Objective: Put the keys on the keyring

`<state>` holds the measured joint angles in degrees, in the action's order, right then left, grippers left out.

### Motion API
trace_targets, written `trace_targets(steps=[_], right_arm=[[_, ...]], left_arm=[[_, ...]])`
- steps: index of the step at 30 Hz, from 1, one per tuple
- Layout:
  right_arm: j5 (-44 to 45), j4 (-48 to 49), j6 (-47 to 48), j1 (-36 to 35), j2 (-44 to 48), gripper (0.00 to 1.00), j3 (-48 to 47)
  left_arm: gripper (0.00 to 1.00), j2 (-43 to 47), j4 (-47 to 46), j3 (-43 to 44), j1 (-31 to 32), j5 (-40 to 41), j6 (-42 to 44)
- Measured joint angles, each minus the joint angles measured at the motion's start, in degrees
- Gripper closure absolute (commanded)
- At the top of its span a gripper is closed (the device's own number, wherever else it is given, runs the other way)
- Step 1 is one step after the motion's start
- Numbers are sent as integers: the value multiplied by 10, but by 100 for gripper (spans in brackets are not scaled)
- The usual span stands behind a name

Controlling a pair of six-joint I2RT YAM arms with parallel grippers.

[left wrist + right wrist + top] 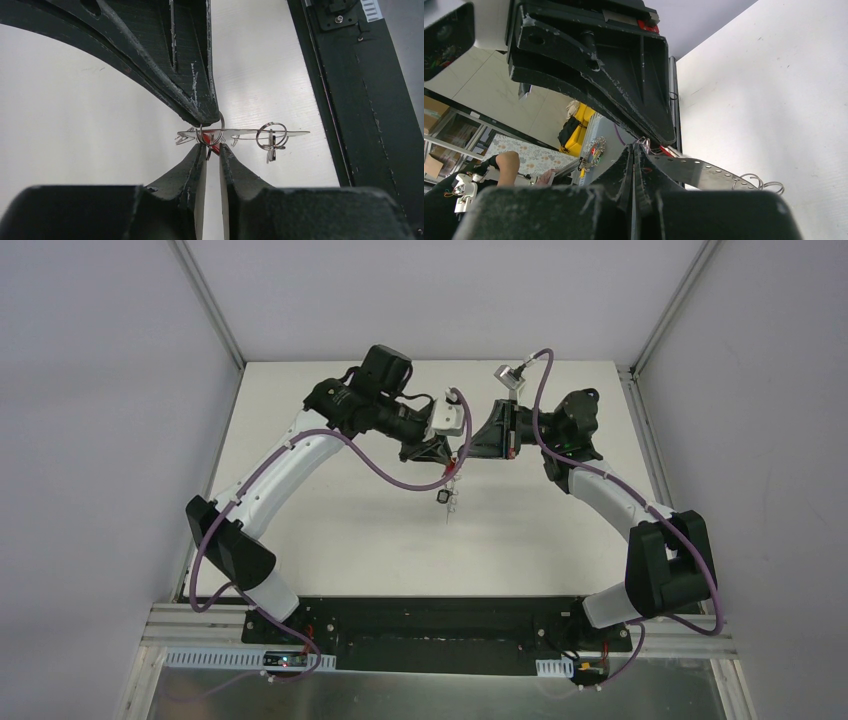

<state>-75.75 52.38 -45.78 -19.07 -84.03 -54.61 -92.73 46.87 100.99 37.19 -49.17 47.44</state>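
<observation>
White table (350,550), grey walls (100,390)

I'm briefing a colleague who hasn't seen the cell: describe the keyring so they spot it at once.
Above the white table, find where the left pincer and right pincer meet tip to tip in mid-air. The keyring sticks out sideways from that point. It is the one flat grey band with a row of punched holes, unlike the thin wire loops and the red-headed key beside it.

Plain white desk (350,540) under my left end effector (211,149), black base plate (440,625) lying along its edge, well behind that end effector.
</observation>
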Motion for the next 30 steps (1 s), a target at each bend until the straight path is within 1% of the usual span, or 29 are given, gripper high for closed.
trace_targets(steps=[6,16,19,23,25,30], right_arm=[[1,-4,4,0,0,100,0],[10,-22,14,1,0,100,0],[15,-33,23,1,0,100,0],[17,-43,35,1,0,100,0],[16,-48,41,1,0,100,0],[8,-47,47,1,0,100,2]], left_arm=[[88,1,-1,-12,0,3,3],[90,21,-21,-49,15,20,-25],[85,24,-22,-51,15,23,-34],[73,24,-25,-51,15,31,-48],[69,24,-29,-51,15,35,-56],[64,25,-41,-52,14,45,-85]])
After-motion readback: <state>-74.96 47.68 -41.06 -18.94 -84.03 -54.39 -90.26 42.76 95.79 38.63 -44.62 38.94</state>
